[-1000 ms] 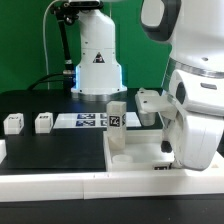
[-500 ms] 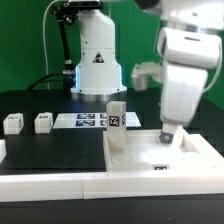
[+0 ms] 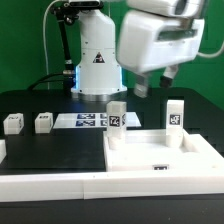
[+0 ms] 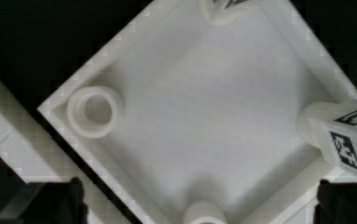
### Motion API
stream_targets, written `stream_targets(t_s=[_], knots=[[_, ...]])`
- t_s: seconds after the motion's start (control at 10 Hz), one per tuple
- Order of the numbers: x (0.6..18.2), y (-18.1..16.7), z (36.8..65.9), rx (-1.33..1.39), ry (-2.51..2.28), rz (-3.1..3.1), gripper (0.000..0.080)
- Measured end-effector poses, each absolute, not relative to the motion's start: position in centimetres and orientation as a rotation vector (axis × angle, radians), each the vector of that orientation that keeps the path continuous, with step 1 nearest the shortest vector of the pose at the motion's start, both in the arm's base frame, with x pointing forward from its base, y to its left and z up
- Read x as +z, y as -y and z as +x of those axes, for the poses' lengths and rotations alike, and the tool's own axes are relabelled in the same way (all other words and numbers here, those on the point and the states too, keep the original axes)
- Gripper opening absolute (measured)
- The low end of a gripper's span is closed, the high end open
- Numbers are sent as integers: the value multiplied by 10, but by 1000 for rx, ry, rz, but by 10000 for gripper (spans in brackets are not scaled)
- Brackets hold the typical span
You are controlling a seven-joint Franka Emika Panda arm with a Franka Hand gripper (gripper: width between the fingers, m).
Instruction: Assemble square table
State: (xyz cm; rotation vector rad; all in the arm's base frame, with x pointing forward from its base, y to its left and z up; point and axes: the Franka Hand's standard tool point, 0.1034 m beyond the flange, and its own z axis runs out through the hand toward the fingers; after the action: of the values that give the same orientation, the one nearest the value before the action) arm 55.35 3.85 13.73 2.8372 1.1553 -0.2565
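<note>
Exterior view: claw [image 3: 141, 88] hangs above slab [image 3: 150, 152], jaws apart, empty. Slab sits by table's front edge, toward the exterior view's right, carrying upright legs [image 3: 115, 122]. Loose legs [image 3: 42, 122] lie well apart from claw, toward the exterior view's left edge.

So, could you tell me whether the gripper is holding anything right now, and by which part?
Nothing is held: the gripper hangs open and empty above the tabletop.
</note>
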Motion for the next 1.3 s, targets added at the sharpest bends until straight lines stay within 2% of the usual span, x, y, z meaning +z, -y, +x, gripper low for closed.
stream_targets(t_s=[0.2,0.6,0.9,1.0,1.3], knots=[[130,-8,523,-235,-1093,2884,648],[131,-8,528,-232,-1097,2880,648],[128,20,524,-197,-950,2933,648],[122,40,507,-229,-764,2979,648],[104,75,478,-312,-620,3007,648]])
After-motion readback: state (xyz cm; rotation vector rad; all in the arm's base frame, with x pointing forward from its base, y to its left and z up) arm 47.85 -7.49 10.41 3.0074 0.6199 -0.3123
